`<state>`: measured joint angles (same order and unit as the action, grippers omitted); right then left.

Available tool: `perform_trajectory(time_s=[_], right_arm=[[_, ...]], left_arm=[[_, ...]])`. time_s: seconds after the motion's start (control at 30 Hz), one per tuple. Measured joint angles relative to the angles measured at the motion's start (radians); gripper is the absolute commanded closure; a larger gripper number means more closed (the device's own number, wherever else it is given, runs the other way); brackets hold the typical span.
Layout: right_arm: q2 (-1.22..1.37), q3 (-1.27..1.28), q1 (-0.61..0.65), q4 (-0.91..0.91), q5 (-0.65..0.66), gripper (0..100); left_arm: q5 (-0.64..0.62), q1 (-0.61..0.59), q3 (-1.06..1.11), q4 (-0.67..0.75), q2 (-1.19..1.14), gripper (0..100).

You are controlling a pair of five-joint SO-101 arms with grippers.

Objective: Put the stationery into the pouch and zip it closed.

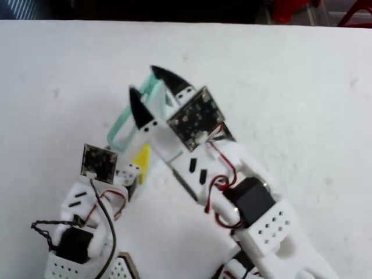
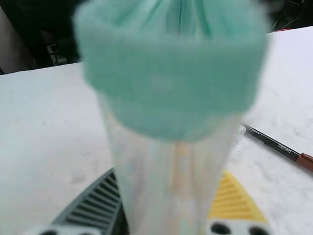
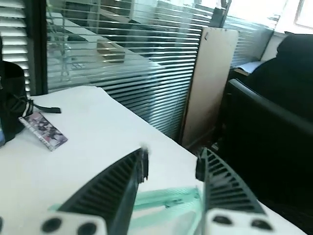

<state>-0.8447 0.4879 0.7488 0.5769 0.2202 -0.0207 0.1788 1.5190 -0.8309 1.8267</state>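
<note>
Pouch (image 2: pixel 171 88) seemingly translucent plastic (green cloth trim)

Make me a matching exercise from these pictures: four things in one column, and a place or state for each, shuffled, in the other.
Things:
1. pouch
2. pencil
3. left claw
4. right claw

Places or states:
A. open, above the pouch
B. lying on the table
C. see-through with a teal band
D. shut on the pouch

Pairs: 1-C, 2-B, 3-D, 4-A.
</note>
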Motion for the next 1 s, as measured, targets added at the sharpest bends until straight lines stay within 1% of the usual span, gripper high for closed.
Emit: perform_trajectory(time_s=[0.17,0.37,0.57,0.77,1.0], right_arm=[[0.000,-0.040,-0.044,0.069,0.000,84.3],[-0.035,-0.048,-0.052,0.095,0.000,84.3],[-0.187,0.006,-0.061,0.109,0.000,84.1],[-0.365,0.141,-0.118,0.109,0.000,84.1],[-0.483,0.190,-0.181,0.109,0.000,84.3]], left_arm=[[0.000,0.000,0.000,0.000,0.000,81],[0.000,0.000,0.000,0.000,0.000,81],[0.000,0.000,0.000,0.000,0.000,81],[0.000,0.000,0.000,0.000,0.000,81],[0.000,0.000,0.000,0.000,0.000,81]])
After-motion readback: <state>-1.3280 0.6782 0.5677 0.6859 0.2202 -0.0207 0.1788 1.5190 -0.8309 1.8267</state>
